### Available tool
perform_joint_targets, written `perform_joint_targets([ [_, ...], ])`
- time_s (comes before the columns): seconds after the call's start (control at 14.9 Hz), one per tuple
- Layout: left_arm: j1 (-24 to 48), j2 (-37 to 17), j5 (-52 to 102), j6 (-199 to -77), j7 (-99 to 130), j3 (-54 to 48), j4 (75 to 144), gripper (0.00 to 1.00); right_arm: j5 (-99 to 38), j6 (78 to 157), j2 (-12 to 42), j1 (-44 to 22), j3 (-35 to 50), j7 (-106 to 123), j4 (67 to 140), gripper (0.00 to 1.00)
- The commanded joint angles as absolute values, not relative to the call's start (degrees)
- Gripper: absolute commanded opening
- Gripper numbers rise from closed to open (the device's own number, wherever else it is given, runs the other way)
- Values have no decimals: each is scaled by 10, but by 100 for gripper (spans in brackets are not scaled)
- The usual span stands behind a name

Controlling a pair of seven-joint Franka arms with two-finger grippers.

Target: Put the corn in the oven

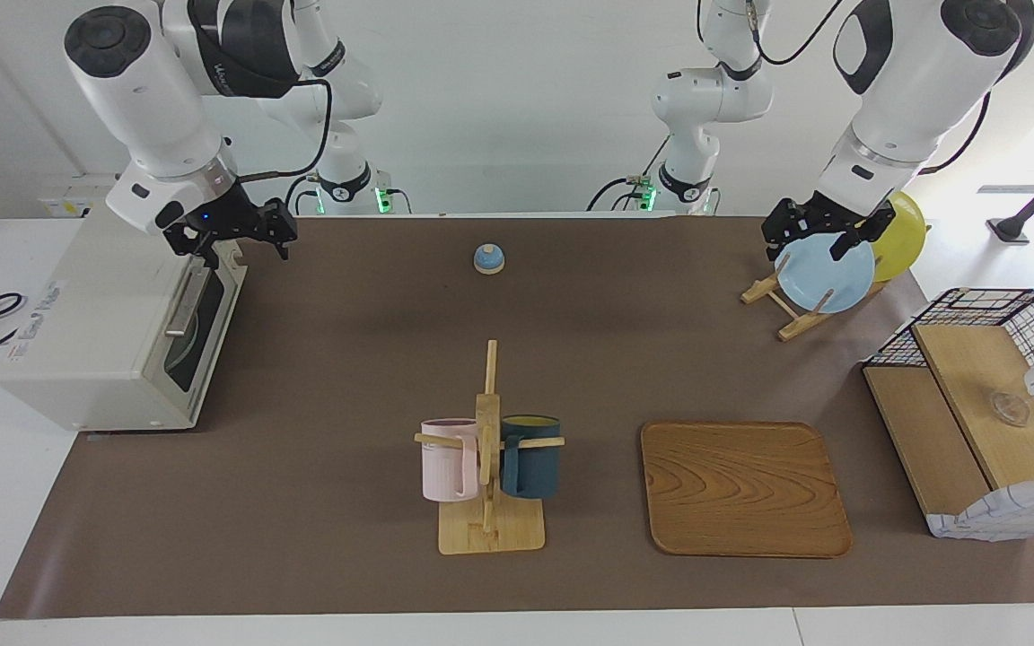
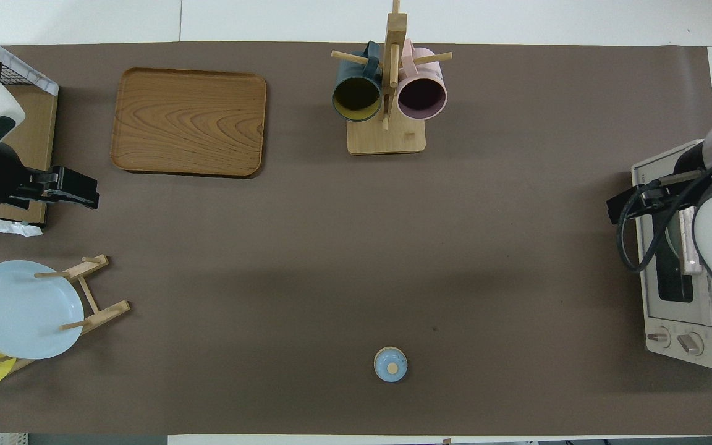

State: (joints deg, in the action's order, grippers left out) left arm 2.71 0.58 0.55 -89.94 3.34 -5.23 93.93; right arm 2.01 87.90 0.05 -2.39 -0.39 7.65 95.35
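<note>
The cream oven [image 1: 95,332] stands at the right arm's end of the table, its dark glass door shut and its bar handle [image 1: 187,301] facing the mat. My right gripper [image 1: 234,240] hangs open and empty just above the oven's door edge, near the middle of that edge. In the overhead view the oven [image 2: 680,309] is partly covered by the right arm, with the right gripper [image 2: 640,201] at its door edge. The corn is hidden. My left gripper [image 1: 818,235] waits open farther out than the plate rack, holding nothing; in the overhead view the left gripper [image 2: 78,188] shows beside the shelf.
A small blue bell [image 1: 488,258] sits mid-table near the robots. A mug tree [image 1: 487,449] with pink and dark blue mugs and a wooden tray [image 1: 741,489] lie farther out. A plate rack [image 1: 786,309] with blue and yellow plates and a wire-basket shelf [image 1: 984,404] fill the left arm's end.
</note>
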Motion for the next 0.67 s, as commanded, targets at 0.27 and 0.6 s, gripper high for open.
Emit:
perform_joint_targets([
  [0.27, 22, 20, 1, -905, 30, -55, 956, 100, 1, 885, -8, -17, -9, 67, 957, 100],
  [0.6, 22, 20, 1, -906, 30, -55, 956, 100, 3, 895, -8, -17, -9, 66, 957, 100],
])
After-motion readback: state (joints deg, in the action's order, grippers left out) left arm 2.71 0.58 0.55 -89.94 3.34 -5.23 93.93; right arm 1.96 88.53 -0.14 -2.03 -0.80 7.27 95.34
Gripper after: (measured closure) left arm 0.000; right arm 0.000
